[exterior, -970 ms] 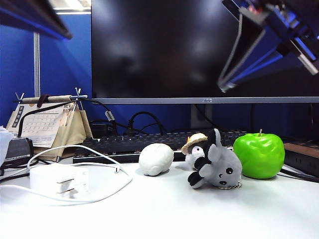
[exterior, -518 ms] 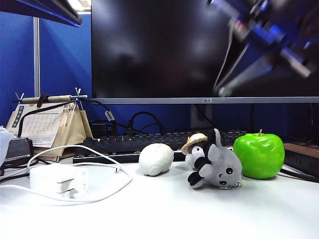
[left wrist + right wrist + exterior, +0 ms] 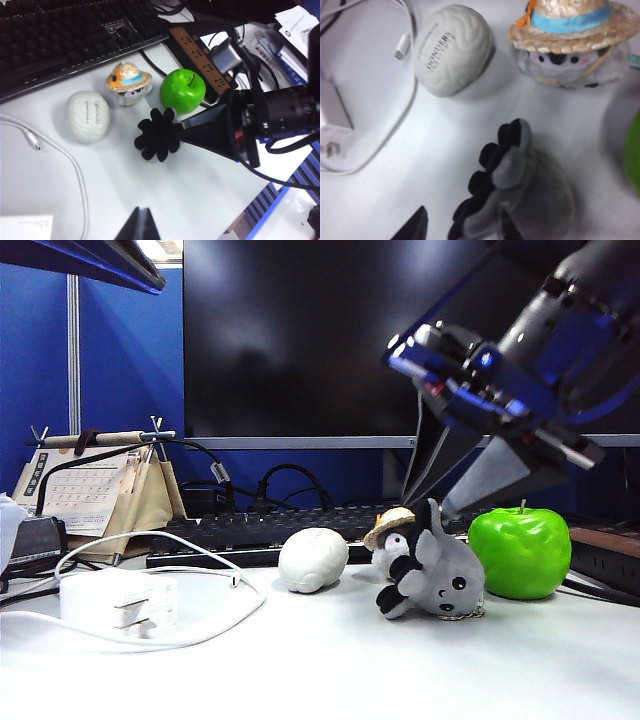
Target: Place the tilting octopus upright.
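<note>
Lying tipped on its side, octopus (image 3: 437, 575) rested on white desk (image 3: 330, 660), black tentacle undersides facing left in exterior view, straw-hatted penguin (image 3: 392, 536) just behind, green apple (image 3: 520, 552) just right, white egg-shaped lump (image 3: 313, 559) left. Your right gripper (image 3: 462, 227) hovered directly above octopus, fingers parted, holding nothing. Your left gripper (image 3: 141, 226) stayed high; its jaws were shut, holding nothing.
</note>
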You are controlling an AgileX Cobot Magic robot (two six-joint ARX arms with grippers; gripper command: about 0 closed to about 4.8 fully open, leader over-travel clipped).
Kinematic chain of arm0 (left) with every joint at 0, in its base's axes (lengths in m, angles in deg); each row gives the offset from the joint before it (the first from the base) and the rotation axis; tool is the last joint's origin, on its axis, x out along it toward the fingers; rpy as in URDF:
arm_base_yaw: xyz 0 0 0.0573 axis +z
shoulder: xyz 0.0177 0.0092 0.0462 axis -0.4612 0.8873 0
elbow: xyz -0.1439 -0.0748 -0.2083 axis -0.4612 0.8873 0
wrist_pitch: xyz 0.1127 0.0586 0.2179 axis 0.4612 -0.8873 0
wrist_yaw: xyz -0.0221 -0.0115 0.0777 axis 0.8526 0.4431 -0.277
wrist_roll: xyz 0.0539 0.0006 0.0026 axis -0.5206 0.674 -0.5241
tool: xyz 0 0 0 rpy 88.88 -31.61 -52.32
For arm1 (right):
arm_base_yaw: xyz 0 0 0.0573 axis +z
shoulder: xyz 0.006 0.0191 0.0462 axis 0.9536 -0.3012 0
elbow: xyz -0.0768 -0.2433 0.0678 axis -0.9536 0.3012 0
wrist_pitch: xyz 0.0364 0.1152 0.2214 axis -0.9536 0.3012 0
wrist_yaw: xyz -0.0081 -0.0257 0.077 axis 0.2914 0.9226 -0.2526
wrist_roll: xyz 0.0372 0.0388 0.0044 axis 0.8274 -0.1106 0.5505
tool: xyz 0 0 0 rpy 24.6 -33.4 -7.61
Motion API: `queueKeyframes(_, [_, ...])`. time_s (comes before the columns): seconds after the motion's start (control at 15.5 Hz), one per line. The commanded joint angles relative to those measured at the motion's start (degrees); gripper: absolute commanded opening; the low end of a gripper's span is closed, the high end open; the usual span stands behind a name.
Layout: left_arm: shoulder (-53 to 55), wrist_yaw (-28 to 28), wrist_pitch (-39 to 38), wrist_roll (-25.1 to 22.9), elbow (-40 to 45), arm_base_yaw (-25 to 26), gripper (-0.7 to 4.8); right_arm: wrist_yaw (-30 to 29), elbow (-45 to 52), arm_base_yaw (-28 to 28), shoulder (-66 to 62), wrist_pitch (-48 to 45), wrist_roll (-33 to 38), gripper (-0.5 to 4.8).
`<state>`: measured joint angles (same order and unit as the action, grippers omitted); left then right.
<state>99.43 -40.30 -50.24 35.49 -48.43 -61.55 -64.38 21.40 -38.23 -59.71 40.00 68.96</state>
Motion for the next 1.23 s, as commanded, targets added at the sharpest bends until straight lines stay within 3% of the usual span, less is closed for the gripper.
queueKeyframes(0.06, [0.00, -0.07, 0.13, -0.13, -0.26, 0.04, -0.02, 0.15, -0.33, 0.00, 0.00, -2.60, -0.17, 1.78])
queueKeyframes(0.45, [0.00, -0.07, 0.13, -0.13, -0.26, 0.04, -0.02, 4.28, -0.31, -0.04, -0.11, -3.50, -0.17, 1.77])
queueKeyframes(1.23, [0.00, -0.07, 0.17, -0.11, -0.26, 0.04, -0.02, 3.04, -0.31, 0.00, -0.46, -1.55, 0.26, 1.71])
